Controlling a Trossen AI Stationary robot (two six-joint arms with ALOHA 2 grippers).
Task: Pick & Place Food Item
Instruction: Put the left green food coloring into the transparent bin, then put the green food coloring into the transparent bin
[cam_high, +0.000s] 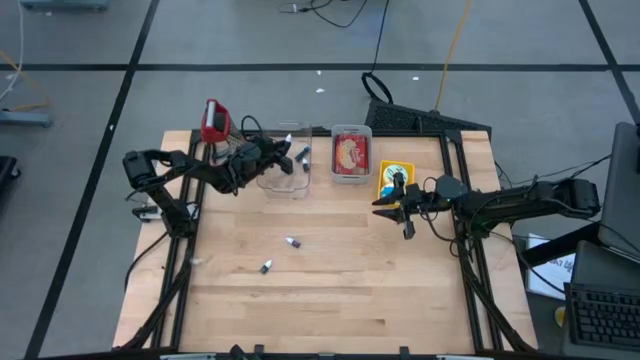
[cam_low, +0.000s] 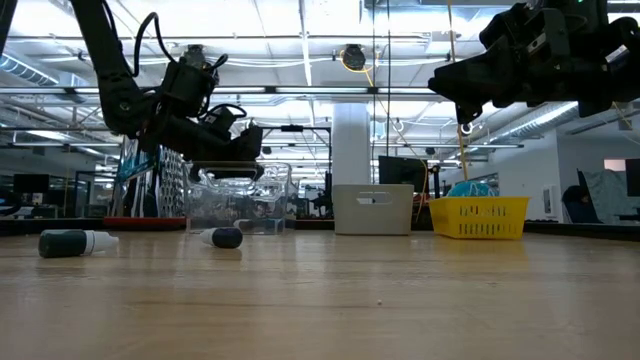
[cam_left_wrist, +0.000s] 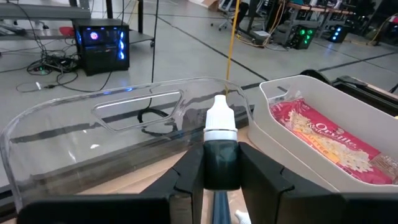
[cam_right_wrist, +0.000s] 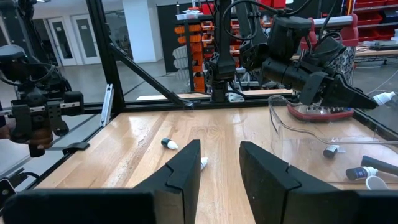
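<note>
My left gripper (cam_high: 288, 158) is shut on a small dark bottle with a white cap (cam_left_wrist: 221, 134), just above the inside of a clear plastic bin (cam_left_wrist: 124, 124). The bin stands at the table's far middle (cam_high: 283, 172) and has a few small bottles (cam_right_wrist: 367, 168) lying in it. Two more small bottles (cam_high: 292, 242) (cam_high: 266, 266) lie on their sides on the table's middle. My right gripper (cam_high: 392, 206) is open and empty, held above the table beside a yellow basket (cam_high: 396, 176). My left gripper pinches the bottle's dark body (cam_left_wrist: 221, 165) between its two fingers (cam_left_wrist: 189, 174). The fingers come from the table's left and lie along the bottle. The white cap (cam_left_wrist: 221, 121) sticks out past the fingertips toward the bin's far side. The bottle is lifted clear.
A white bin (cam_high: 351, 132) holding a red popcorn bag (cam_left_wrist: 323, 140) stands right of the clear bin. A red object (cam_high: 213, 120) sits at the far left corner. The wood from the table's middle to its near edge is bare except for the two loose bottles.
</note>
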